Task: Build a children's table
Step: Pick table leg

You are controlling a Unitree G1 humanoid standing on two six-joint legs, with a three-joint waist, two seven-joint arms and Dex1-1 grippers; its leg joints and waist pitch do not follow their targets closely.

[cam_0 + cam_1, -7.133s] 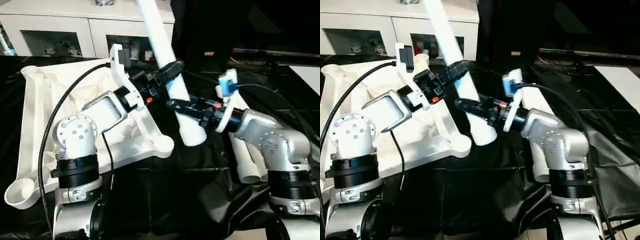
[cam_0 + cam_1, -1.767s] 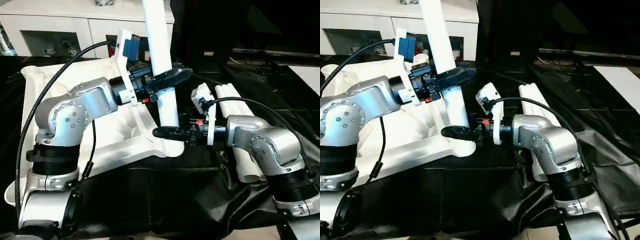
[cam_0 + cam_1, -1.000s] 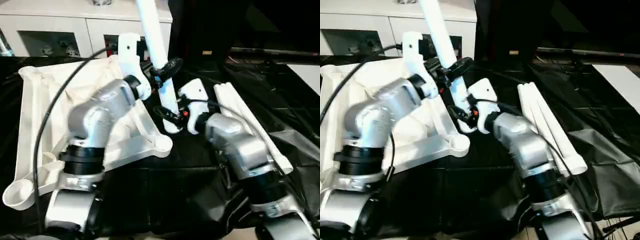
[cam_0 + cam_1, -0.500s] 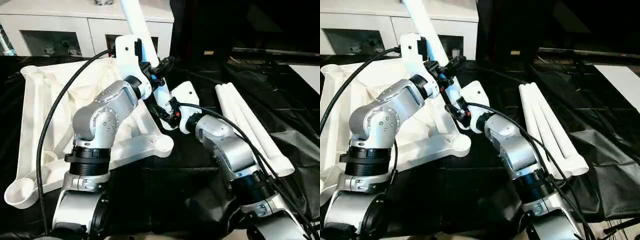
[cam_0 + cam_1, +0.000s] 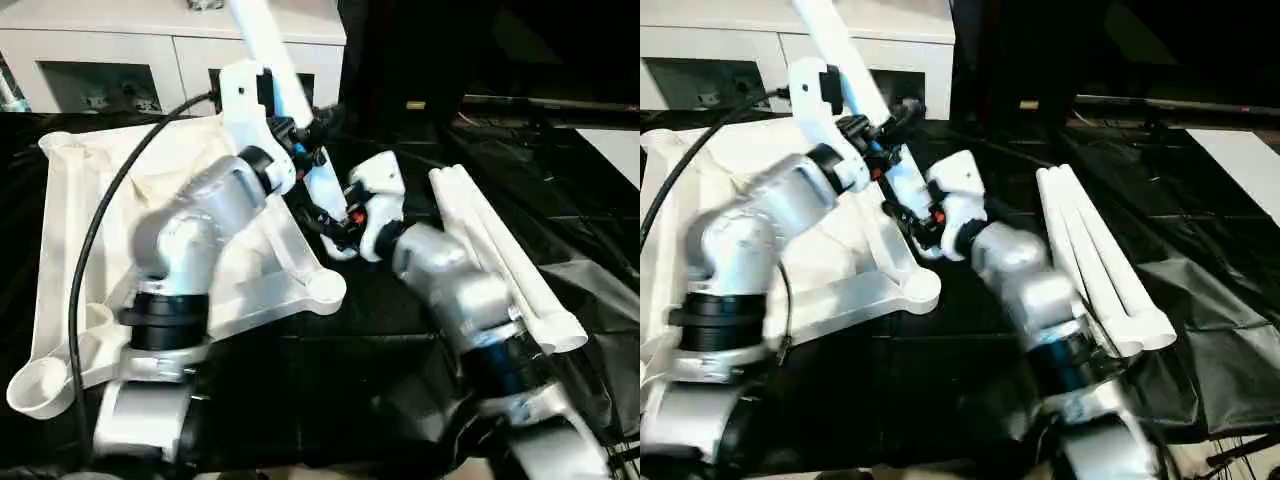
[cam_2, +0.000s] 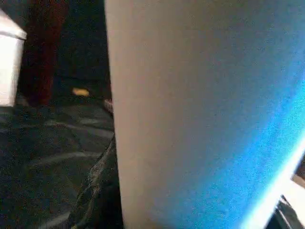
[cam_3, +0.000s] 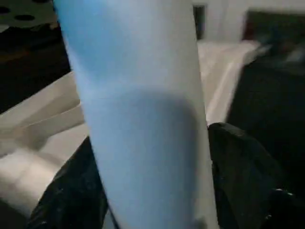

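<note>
Black crinkled sheeting covers the work surface, with a white cabinet with glass doors behind it. At the centre, the left gripper is clenched on a long white cylindrical plastic tube leg, which leans up and away toward the cabinet and is cut off by the top edge. The left silver forearm reaches steeply up from the elbow, a black cable looping beside it. Just below, the right gripper has its two black fingers on either side of the same leg's lower end; whether they press it or stand loose I cannot tell, as motion blur smears both arms. The leg's foot shows just below the grippers. Under them lies the white square plastic tabletop, ribbed underside up, its round corner socket near the right gripper. Three more white tube legs lie together beside the right forearm.
</note>
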